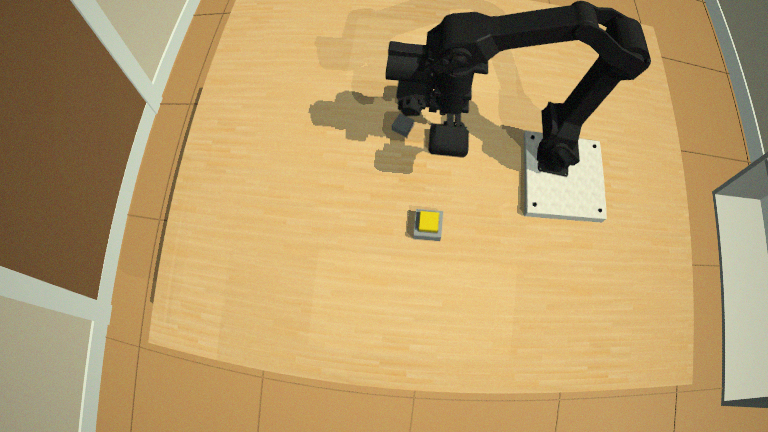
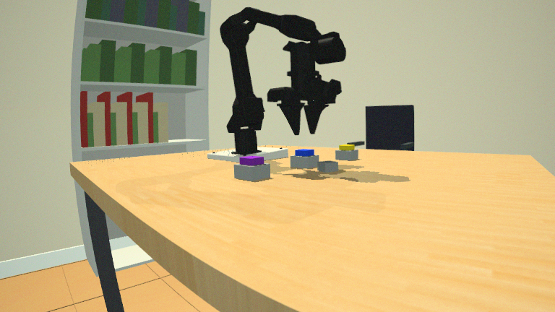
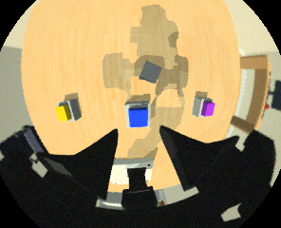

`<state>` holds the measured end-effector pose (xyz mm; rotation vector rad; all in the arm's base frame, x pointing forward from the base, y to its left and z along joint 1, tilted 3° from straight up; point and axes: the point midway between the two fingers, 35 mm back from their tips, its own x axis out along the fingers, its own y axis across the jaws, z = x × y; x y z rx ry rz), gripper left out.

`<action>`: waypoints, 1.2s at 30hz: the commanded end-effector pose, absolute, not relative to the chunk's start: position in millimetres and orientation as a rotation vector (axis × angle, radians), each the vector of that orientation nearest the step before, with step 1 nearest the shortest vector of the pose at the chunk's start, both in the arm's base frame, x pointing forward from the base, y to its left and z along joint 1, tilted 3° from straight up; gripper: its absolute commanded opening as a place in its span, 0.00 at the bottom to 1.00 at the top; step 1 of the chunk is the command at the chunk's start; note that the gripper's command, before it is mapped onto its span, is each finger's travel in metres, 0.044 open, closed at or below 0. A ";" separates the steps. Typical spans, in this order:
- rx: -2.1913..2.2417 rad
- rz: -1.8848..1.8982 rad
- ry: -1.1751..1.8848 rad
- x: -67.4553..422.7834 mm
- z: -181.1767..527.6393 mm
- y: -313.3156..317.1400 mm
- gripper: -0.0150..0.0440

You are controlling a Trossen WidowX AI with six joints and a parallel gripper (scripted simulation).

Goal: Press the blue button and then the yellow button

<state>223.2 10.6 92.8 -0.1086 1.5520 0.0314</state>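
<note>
The blue button [image 2: 304, 152] [image 3: 139, 117] sits on its grey base in the middle of the table. My gripper [image 1: 447, 138] [image 2: 303, 131] [image 3: 139, 129] hangs straight above it with the fingers pointing down and clear of it. The fingers are partly open and empty. In the overhead view the gripper hides the blue button. The yellow button [image 1: 428, 221] [image 2: 346, 147] [image 3: 64, 113] stands apart to one side, untouched.
A purple button [image 2: 251, 160] [image 3: 208, 108] stands on the blue button's other side. A small grey block [image 1: 402, 125] [image 2: 327, 165] [image 3: 151, 71] lies close beside the blue button. The arm's white base plate [image 1: 566, 195] [image 2: 269, 152] is behind. A bookshelf [image 2: 139, 67] stands beyond the table.
</note>
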 end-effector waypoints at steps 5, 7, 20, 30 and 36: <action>-0.117 0.029 1.555 222.5 82.9 9.0 0.29; -0.117 0.029 1.555 222.5 82.9 9.0 0.29; -0.117 0.029 1.555 223.2 74.1 8.5 0.29; -0.117 0.029 1.555 223.4 58.1 7.6 0.29; -0.117 0.029 1.555 223.1 49.0 7.1 0.29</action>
